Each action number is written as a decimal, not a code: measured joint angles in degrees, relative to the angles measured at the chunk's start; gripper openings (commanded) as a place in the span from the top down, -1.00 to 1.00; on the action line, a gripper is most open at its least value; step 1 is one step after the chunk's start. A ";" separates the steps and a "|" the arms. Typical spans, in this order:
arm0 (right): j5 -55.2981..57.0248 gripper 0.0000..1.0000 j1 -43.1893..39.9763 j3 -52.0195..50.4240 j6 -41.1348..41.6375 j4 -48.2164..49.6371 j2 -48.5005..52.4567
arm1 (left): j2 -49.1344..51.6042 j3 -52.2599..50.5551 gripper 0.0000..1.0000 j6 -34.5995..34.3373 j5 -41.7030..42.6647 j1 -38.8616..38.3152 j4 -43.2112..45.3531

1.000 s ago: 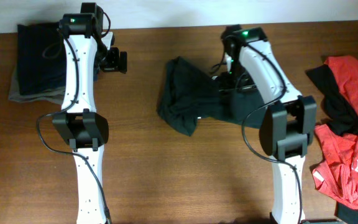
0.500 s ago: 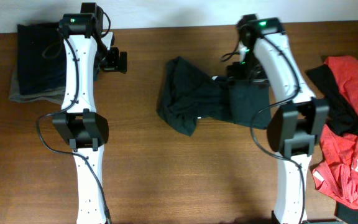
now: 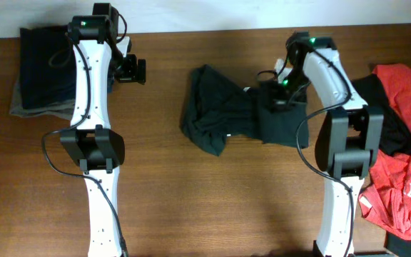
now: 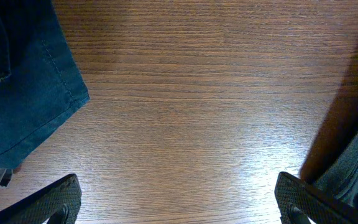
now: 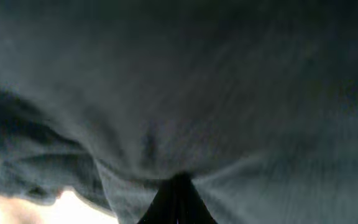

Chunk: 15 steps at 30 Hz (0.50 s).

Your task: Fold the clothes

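Note:
The charcoal-black T-shirt [image 3: 216,114] lies crumpled at the table's middle, its right part stretched flat toward my right arm. My right gripper [image 3: 275,91] sits on that right part. In the right wrist view dark shirt fabric [image 5: 229,93] fills the frame, and the right gripper [image 5: 178,190] is shut with a fold pinched between its tips. The red T-shirt [image 3: 405,171] with white letters lies bunched at the far right. My left gripper [image 3: 130,70] hovers open left of the black shirt, with only bare wood between its fingers [image 4: 58,199].
A folded stack of dark blue clothes [image 3: 41,71] sits at the back left; its blue edge [image 4: 17,93] shows in the left wrist view. A black piece of cloth [image 3: 380,111] lies against the red shirt. Bare wooden table [image 3: 212,207] spreads across the front.
My right arm dipped a little and its gripper went from open to shut on the black shirt's right part. The left arm stayed still.

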 measured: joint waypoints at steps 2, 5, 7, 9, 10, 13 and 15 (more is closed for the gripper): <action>-2.32 0.92 0.13 -3.06 -0.57 4.35 0.00 | 0.00 0.00 -0.98 0.02 -0.02 0.00 0.00; -4.31 0.92 -0.15 -3.50 -0.76 6.54 -0.15 | 0.00 0.00 -0.98 0.02 0.00 0.00 -0.02; -4.55 0.92 -0.48 -2.67 -0.87 5.33 -0.15 | 0.00 0.00 -0.98 0.02 -0.02 0.00 -0.02; -4.48 0.92 -0.83 -0.42 -0.92 2.49 -0.15 | 0.00 0.00 -0.98 0.02 0.00 0.00 -0.04; -4.48 0.92 -0.96 0.46 -0.96 1.66 -0.15 | 0.00 0.00 -0.98 0.02 -0.02 0.00 -0.04; -4.46 0.83 -2.01 5.77 -0.90 -1.27 -0.22 | 0.00 0.00 -0.98 0.02 0.00 0.00 -0.02; -4.48 0.79 -2.71 9.05 -0.96 -1.53 -0.39 | 0.00 0.00 -0.98 0.02 0.00 0.00 0.07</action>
